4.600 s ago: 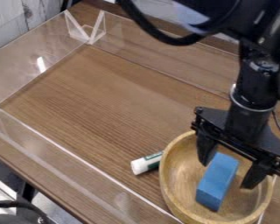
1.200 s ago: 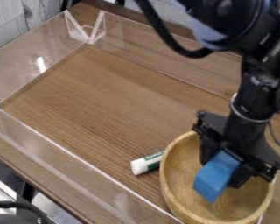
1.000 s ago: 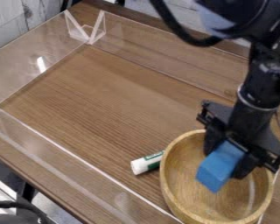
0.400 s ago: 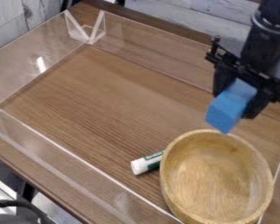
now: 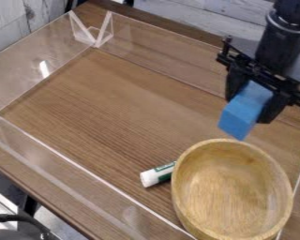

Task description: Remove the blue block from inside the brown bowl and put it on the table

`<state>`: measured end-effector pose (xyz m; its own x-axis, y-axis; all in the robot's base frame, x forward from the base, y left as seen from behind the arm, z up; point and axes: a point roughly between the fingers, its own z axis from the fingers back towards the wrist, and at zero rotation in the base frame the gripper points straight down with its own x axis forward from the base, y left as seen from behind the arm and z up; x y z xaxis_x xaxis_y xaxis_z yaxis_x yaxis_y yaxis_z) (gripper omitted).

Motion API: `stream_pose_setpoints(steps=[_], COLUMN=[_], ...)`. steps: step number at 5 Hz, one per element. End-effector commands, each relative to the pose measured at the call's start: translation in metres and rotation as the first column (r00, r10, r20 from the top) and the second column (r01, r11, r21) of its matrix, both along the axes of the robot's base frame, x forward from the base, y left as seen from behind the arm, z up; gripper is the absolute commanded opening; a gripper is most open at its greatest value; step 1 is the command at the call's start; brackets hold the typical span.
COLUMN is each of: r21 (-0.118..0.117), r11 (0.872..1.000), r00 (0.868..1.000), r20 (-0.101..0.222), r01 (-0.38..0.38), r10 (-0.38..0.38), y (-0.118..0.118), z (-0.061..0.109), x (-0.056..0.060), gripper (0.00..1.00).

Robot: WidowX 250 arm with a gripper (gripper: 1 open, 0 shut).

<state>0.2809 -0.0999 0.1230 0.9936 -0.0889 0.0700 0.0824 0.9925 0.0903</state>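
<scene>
The gripper (image 5: 257, 96) is clamped on the blue block (image 5: 244, 114), held in the air above the brown bowl's (image 5: 232, 188) far rim; the carry is under way; next, lower it onto bare table (image 5: 127, 103) and release.

Pincer (image 5: 259, 94) pointing down, clamped on blue block (image 5: 244, 113).

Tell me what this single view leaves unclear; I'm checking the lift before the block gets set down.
- Gripper: shut on the blue block; the block covers the fingertips, so the contact is hidden.
- Arm above the gripper: cut off by the top edge.
- Brown bowl: lowest edge right at the frame's bottom.
- White-and-green tube: too small to read any printing.
- Table: the part behind the block is hidden.
</scene>
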Motion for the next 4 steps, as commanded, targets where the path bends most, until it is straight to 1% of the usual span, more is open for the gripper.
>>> stream_pose_setpoints(steps=[1, 4], r21=[-0.021, -0.032], r11=[1.0, 0.999], r00=[0.997, 0.993], r20=[0.068, 0.112], r01=[-0.017, -0.03], r10=[0.019, 0.033], y=[0.0007, 0.0011], z=[0.0142, 0.0098], x=[0.0048, 0.0079], gripper=[0.0, 0.0])
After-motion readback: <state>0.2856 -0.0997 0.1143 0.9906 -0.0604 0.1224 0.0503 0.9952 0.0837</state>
